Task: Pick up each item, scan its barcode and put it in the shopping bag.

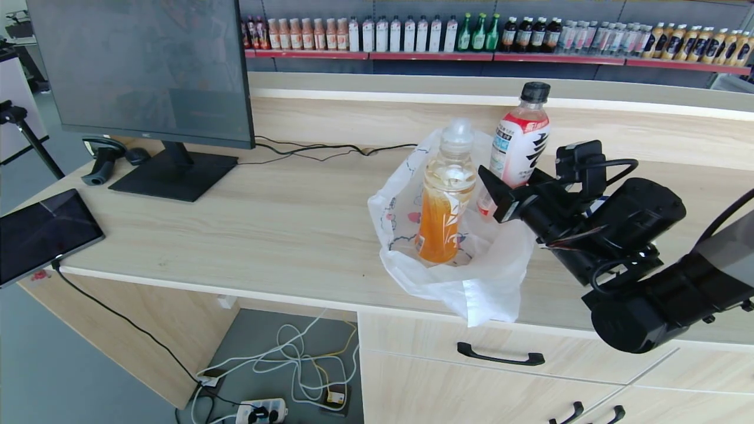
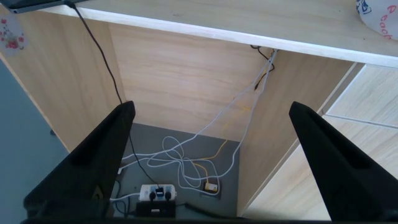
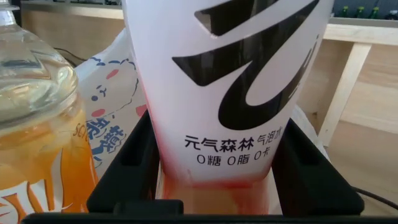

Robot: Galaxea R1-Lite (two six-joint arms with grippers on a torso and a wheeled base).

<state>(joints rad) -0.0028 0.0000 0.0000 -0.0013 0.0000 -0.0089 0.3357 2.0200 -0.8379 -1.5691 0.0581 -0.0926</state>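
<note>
A bottle with a white and red label and a black cap (image 1: 521,147) (image 3: 230,93) stands upright at the far right edge of the white shopping bag (image 1: 471,282) (image 3: 106,106). My right gripper (image 1: 500,194) (image 3: 217,193) is shut on its lower part, one finger pressed to each side. I cannot tell whether its base rests on the counter. An orange drink bottle (image 1: 445,200) (image 3: 37,124) stands inside the bag, just left of the held bottle. My left gripper (image 2: 211,109) hangs open and empty below counter height, in front of the open space under the counter.
A monitor (image 1: 147,70) stands at the back left, with a handheld scanner (image 1: 103,159) beside its base and a tablet (image 1: 41,232) at the left edge. Drawers (image 1: 500,356) lie under the bag. Cables and a power strip (image 2: 155,193) cover the floor.
</note>
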